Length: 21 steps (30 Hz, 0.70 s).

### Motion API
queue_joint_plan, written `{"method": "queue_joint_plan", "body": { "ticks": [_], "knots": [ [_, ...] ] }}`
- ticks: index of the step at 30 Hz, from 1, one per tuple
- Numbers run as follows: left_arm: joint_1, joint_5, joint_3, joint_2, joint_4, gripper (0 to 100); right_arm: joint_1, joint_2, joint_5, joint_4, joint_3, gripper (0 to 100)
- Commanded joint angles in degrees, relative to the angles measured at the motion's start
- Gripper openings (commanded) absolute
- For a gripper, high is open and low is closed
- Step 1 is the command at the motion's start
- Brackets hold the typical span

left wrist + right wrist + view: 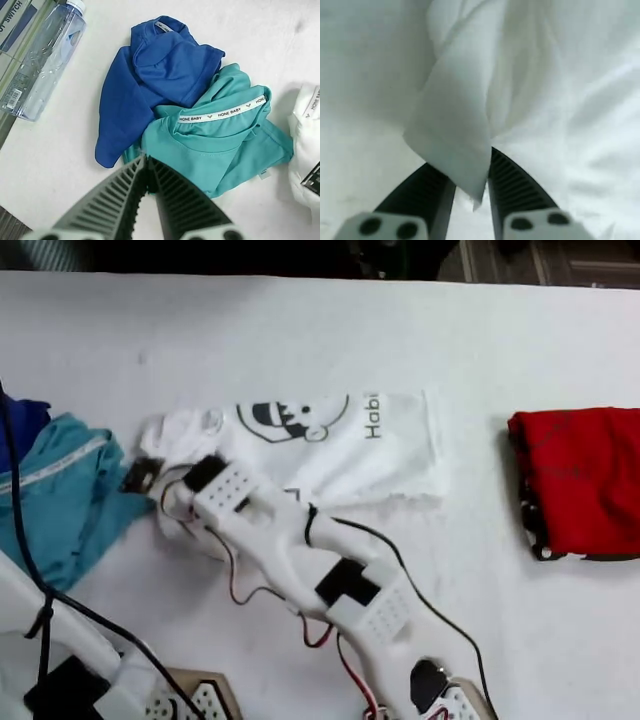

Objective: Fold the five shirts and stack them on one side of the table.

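A white shirt (340, 445) with a printed figure lies partly folded in the middle of the table. My right gripper (148, 476) is at its left end, shut on a raised fold of the white shirt (465, 115); the cloth sits pinched in the gripper (472, 172). A crumpled teal shirt (60, 490) and a blue shirt (18, 425) lie at the table's left edge. My left gripper (147, 160) hangs shut and empty above the teal shirt (220, 145), beside the blue shirt (150, 85). A folded red shirt (580, 480) rests at the right side.
A clear plastic bottle (42, 60) lies at the table's left edge beside a box. The right arm's links and cables (300, 550) stretch across the front middle of the table. The table (300, 330) is bare white along the back.
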State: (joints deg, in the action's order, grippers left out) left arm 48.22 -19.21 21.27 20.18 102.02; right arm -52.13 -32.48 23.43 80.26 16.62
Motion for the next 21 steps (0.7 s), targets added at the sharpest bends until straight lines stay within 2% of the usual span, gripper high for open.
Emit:
{"method": "queue_joint_plan", "body": {
  "ticks": [1,6,13,21],
  "knots": [
    [-0.5,0.5,0.3,1.4,0.1,3,3.1,0.3,0.5,1.8,9.8,1.8],
    [-0.5,0.5,-2.1,1.4,-0.2,3,5.8,-1.5,0.5,1.0,18.5,1.8],
    [-0.5,0.4,-4.2,1.8,-0.2,3,10.0,-12.5,0.1,0.8,32.2,4.6],
    [-0.3,0.2,-4.2,1.9,-0.2,3,13.3,-24.0,0.4,0.6,50.1,46.4]
  ]
}}
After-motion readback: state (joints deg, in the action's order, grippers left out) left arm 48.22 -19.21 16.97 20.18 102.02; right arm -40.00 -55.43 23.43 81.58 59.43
